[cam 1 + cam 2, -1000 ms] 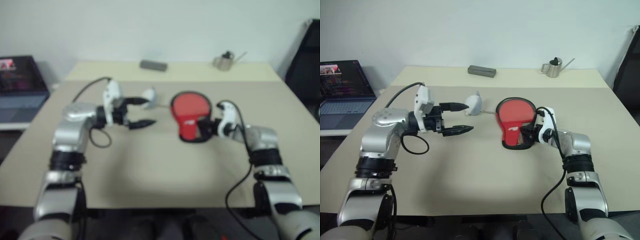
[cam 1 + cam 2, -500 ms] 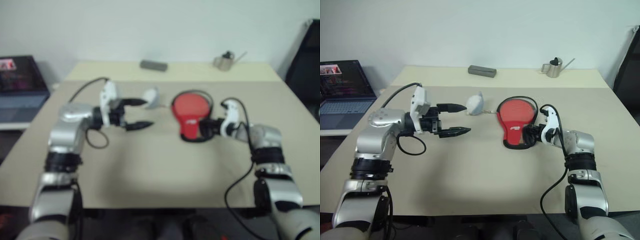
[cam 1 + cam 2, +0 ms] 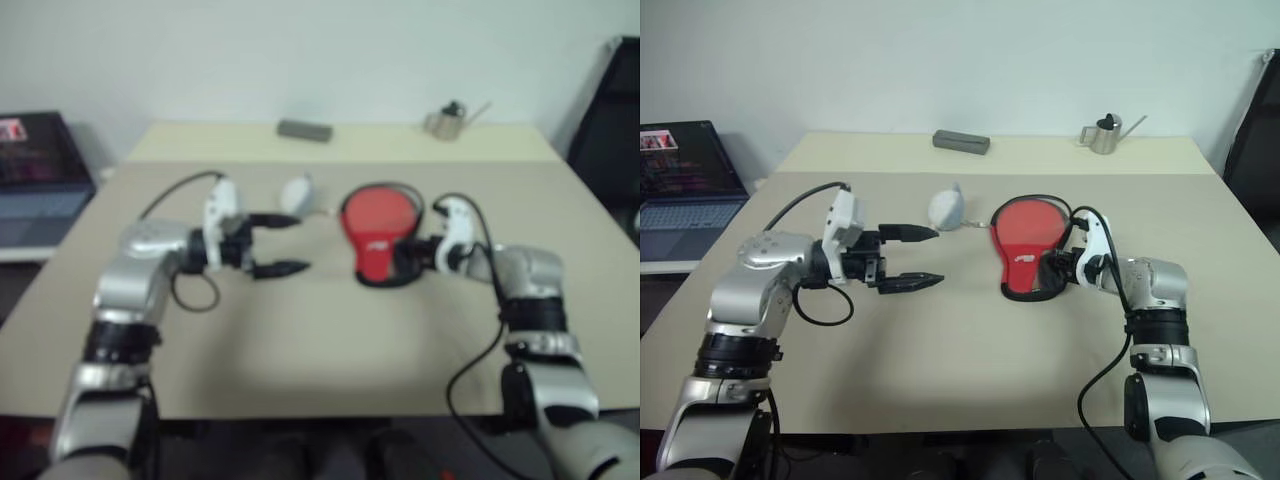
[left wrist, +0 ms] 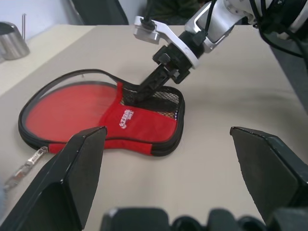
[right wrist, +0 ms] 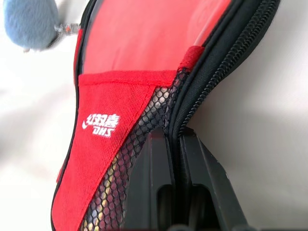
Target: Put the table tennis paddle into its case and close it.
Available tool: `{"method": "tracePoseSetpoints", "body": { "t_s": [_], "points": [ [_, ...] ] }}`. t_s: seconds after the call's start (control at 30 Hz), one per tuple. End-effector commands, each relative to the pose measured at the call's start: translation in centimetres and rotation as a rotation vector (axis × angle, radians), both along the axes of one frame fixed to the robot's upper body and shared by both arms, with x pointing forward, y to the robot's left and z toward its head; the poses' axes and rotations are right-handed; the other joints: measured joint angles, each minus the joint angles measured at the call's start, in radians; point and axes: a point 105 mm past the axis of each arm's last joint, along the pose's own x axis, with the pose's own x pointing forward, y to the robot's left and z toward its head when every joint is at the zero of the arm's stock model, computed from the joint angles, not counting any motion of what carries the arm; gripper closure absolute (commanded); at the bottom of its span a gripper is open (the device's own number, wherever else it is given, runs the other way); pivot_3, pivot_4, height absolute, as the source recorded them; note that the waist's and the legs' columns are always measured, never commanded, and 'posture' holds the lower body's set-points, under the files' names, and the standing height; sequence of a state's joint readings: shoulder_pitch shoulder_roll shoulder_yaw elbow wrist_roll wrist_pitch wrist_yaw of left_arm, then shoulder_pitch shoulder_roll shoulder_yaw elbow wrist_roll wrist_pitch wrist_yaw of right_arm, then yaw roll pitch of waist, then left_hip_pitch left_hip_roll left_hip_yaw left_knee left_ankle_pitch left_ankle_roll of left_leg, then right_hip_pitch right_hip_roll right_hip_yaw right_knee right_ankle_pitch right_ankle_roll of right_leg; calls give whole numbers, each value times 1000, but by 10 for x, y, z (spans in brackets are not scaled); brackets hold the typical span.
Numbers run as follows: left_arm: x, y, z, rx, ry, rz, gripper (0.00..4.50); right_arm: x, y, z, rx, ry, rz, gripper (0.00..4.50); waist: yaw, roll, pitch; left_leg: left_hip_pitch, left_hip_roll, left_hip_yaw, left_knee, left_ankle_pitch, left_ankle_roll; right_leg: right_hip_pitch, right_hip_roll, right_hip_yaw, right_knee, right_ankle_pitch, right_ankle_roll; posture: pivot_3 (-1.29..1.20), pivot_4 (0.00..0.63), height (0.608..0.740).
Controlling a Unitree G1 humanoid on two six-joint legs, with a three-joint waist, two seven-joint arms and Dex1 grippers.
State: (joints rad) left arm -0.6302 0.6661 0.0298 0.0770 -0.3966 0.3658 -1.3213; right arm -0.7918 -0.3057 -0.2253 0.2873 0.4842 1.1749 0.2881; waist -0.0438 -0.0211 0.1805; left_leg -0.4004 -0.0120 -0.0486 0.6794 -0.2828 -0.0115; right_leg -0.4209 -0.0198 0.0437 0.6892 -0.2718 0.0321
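Where arms reach: one case (image 3: 1028, 238) (red).

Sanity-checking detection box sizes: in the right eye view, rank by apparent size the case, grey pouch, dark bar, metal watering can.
1. case, clearly largest.
2. grey pouch.
3. dark bar and metal watering can: look alike, both farther back, so unranked.

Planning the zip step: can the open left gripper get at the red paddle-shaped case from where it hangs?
Probably yes. The left gripper, jaws wide, faces the red paddle-shaped case across bare table. The right gripper is pinched on the case's handle-end edge; its round end lies free.
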Motion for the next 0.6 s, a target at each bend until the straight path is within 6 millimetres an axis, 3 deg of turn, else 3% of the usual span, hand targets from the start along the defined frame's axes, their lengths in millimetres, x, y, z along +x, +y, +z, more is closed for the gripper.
{"method": "tracePoseSetpoints", "body": {
  "t_s": [0.03, 0.6],
  "points": [
    [-13, 0, 11, 7, -43, -27, 0, -12, 1, 20, 21, -45, 26, 4478, 0, 0, 0, 0, 0, 0, 0, 0, 0, 0, 0, 0, 0, 0, 0, 0, 150, 740],
    [-41, 2, 6, 32, 24, -43, 0, -77, 5, 1, 11, 37, 66, 4478, 2, 0, 0, 0, 0, -1, -1, 0, 0, 1, 0, 0, -1, 0, 0, 0, 150, 740]
  ]
}}
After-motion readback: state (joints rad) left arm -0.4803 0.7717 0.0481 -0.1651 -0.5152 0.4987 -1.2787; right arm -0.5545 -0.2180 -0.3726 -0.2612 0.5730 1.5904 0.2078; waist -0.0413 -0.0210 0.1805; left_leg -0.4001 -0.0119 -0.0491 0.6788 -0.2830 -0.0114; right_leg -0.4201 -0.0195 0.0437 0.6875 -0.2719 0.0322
